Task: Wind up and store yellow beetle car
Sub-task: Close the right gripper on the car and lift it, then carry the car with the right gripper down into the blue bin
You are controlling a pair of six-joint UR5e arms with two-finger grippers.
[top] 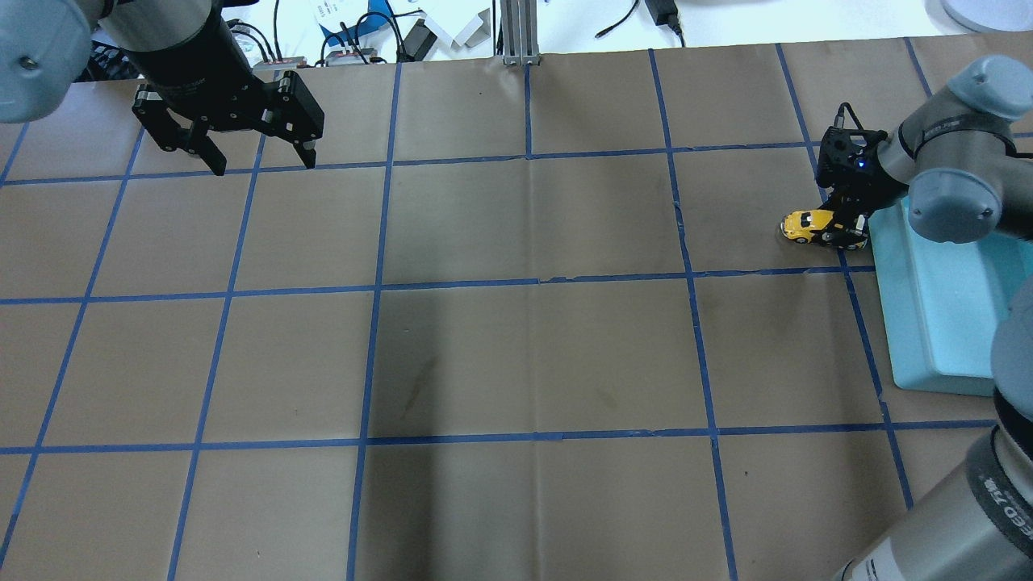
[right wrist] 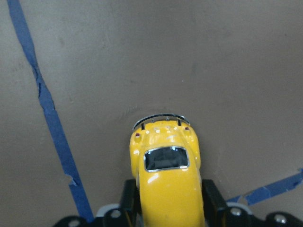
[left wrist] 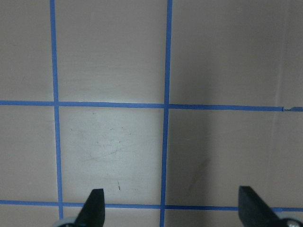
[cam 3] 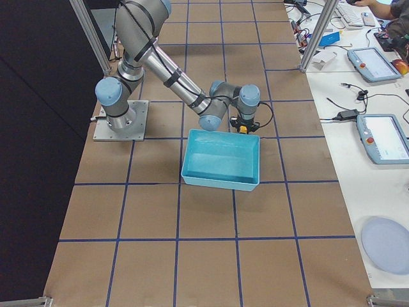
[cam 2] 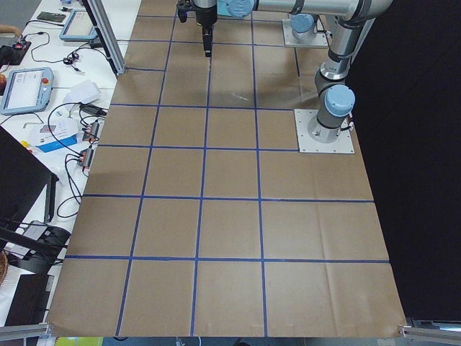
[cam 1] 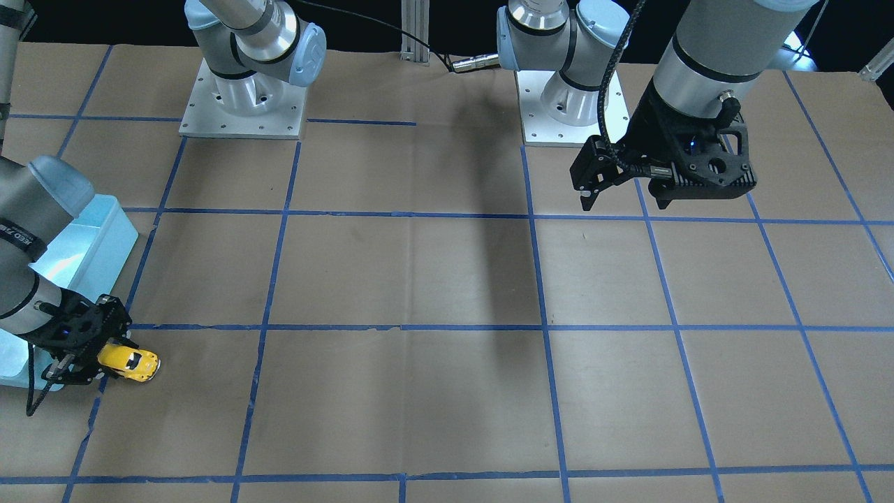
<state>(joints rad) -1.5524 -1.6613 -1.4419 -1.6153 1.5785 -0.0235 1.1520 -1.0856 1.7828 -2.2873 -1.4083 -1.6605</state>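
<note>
The yellow beetle car [top: 813, 225] is on the brown paper just beside the teal bin [top: 936, 298]. It also shows in the front view [cam 1: 130, 362] and close up in the right wrist view [right wrist: 166, 177]. My right gripper [top: 844, 230] is closing on the car, one finger [right wrist: 129, 198] on each side of its body, low at the table. My left gripper [top: 258, 157] is open and empty, held above the table at the far left; its fingertips [left wrist: 94, 208] show over bare paper in the left wrist view.
The teal bin [cam 3: 223, 160] stands at the table's right side, next to my right arm. Blue tape lines [top: 533, 282] grid the brown paper. Both arm bases [cam 1: 244, 98] stand at the robot's edge of the table.
</note>
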